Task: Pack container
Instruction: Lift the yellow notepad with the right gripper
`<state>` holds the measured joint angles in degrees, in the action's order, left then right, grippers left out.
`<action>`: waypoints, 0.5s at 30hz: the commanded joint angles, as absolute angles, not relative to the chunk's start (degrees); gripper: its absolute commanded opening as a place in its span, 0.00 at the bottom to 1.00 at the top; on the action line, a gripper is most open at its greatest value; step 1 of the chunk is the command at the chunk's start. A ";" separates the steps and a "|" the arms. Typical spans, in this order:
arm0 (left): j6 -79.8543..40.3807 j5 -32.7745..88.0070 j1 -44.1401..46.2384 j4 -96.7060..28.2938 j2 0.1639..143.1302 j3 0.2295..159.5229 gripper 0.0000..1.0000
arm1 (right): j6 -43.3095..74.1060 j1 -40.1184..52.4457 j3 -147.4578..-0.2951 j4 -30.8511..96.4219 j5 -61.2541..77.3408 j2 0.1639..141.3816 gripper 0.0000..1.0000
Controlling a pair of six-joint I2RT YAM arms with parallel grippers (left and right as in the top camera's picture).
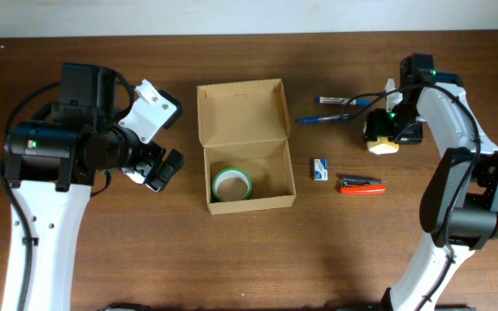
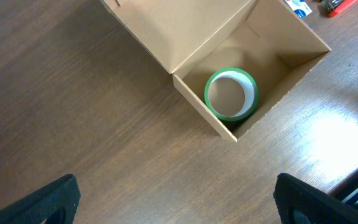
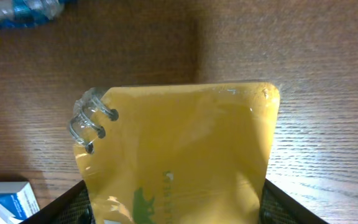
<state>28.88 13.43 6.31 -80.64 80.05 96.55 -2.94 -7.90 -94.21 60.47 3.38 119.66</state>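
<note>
The container [image 1: 242, 112], a plain cardboard box, sits mid-table with its flap lid standing open at the far side and a green tape roll [image 1: 232, 183] lying in its near left corner. The left gripper [image 1: 158, 168] hovers just left of the box, jaws spread wide and empty. Over to the right, near two blue pens [image 1: 331, 108], the right gripper [image 3: 173, 199] straddles a yellow ring-bound pad [image 3: 179, 149], fingers [image 3: 67, 202] against both its sides; whether they actually clamp it, I cannot tell.
</note>
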 commanded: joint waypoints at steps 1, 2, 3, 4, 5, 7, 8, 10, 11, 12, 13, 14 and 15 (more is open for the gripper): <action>29.63 13.65 6.22 -80.62 79.79 97.38 1.00 | -2.50 -7.77 -95.37 61.21 4.56 119.63 0.65; 29.63 13.65 6.22 -80.60 79.79 97.38 1.00 | -2.50 -7.77 -95.39 61.36 4.62 119.63 0.64; 29.63 13.65 6.22 -80.62 79.79 97.38 1.00 | -2.50 -7.70 -95.46 61.63 4.84 119.63 0.62; 29.63 13.65 6.22 -80.62 79.79 97.38 1.00 | -2.52 -7.53 -95.59 61.87 5.23 119.63 0.61; 29.63 13.65 6.22 -80.62 79.79 97.38 1.00 | -2.52 -7.38 -95.72 62.24 5.78 119.63 0.61; 29.63 13.65 6.22 -80.62 79.79 97.38 1.00 | -2.55 -6.63 -96.33 62.96 6.22 119.63 0.61; 29.63 13.65 6.22 -80.62 79.79 97.38 1.00 | -2.52 -6.26 -96.55 63.07 5.91 119.63 0.61; 29.63 13.65 6.22 -80.62 79.79 97.38 1.00 | -2.52 -5.54 -96.62 62.92 5.32 119.63 0.61; 29.63 13.65 6.22 -80.60 79.79 97.38 1.00 | -2.52 -5.30 -96.62 62.89 5.37 119.63 0.61; 29.63 13.65 6.22 -80.60 79.79 97.38 1.00 | -2.50 -5.13 -96.60 62.85 5.37 119.63 0.60; 29.63 13.65 6.22 -80.62 79.79 97.38 1.00 | -2.50 -4.80 -96.62 62.65 5.39 119.63 0.59; 29.63 13.65 6.22 -80.62 79.79 97.38 1.00 | -2.50 -4.54 -96.62 62.50 5.39 119.63 0.58; 29.63 13.65 6.22 -80.62 79.79 97.38 1.00 | -2.50 -4.49 -96.62 62.39 5.37 119.63 0.56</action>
